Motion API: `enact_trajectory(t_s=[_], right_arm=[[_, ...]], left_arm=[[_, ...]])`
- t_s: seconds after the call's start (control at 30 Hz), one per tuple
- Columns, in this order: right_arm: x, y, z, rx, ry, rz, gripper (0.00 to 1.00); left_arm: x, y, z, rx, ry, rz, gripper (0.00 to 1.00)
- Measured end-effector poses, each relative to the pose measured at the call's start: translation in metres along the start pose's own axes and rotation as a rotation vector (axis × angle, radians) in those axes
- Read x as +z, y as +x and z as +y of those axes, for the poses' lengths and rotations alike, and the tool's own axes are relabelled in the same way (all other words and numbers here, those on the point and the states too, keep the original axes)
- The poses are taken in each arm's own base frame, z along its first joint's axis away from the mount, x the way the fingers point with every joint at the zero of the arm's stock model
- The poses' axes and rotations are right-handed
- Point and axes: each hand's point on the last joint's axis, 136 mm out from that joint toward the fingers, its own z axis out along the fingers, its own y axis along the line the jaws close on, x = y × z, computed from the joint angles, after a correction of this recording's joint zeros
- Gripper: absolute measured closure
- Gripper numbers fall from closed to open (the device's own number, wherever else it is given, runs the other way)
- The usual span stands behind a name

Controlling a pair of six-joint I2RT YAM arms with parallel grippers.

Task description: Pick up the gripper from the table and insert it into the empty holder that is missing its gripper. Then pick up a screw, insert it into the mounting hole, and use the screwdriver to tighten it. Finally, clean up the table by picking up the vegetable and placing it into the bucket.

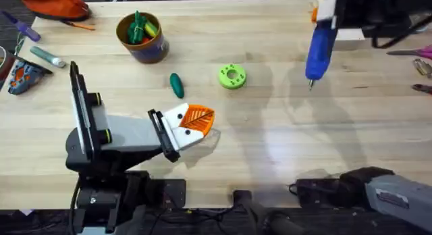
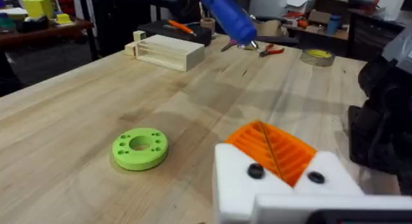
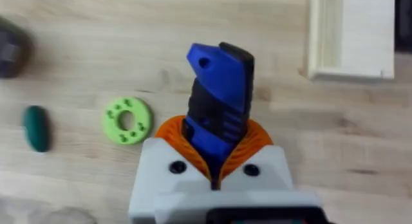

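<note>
both your grippers are closed: right gripper (image 3: 215, 176) clamps the screwdriver (image 1: 320, 47) above the table (image 1: 283, 140), left gripper (image 1: 198, 120) holds nothing.

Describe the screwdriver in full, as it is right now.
The screwdriver is a slim blue tool with a black grip section and a thin metal tip. It looks like plastic. The right gripper is shut on it, its orange ribbed pads clamped around the body. In the overhead view it hangs above the table at the far right, tip down, touching nothing else, to the right of the lime-green disc.
</note>
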Motion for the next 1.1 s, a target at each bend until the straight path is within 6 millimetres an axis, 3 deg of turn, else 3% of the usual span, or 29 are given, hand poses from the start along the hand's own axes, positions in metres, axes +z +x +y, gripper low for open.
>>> enact_trajectory(t_s=[0.2,0.4,0.53,0.67,0.93,1.1], right_arm=[[-0.057,-0.036,0.048,-0.049,-0.223,-0.236,0.976],[-0.129,-0.066,0.094,-0.131,-0.517,-0.472,0.976],[-0.175,-0.07,0.117,-0.21,-0.685,-0.583,0.976],[-0.207,-0.058,0.137,-0.303,-0.844,-0.618,0.976],[-0.232,-0.037,0.166,-0.465,-1.064,-0.646,0.976],[-0.224,-0.023,0.186,-0.545,-1.163,-0.713,0.976]], left_arm=[[0.0,0.0,0.0,0.0,0.0,0.0,0.986],[0.0,0.0,0.0,0.0,0.0,0.0,0.986],[0.0,0.0,0.0,0.0,0.0,0.0,0.986],[0.0,0.0,0.0,0.0,0.0,0.0,0.986],[0.0,0.0,0.0,0.0,0.0,0.0,0.986],[0.0,0.0,0.0,0.0,0.0,0.0,0.986]])
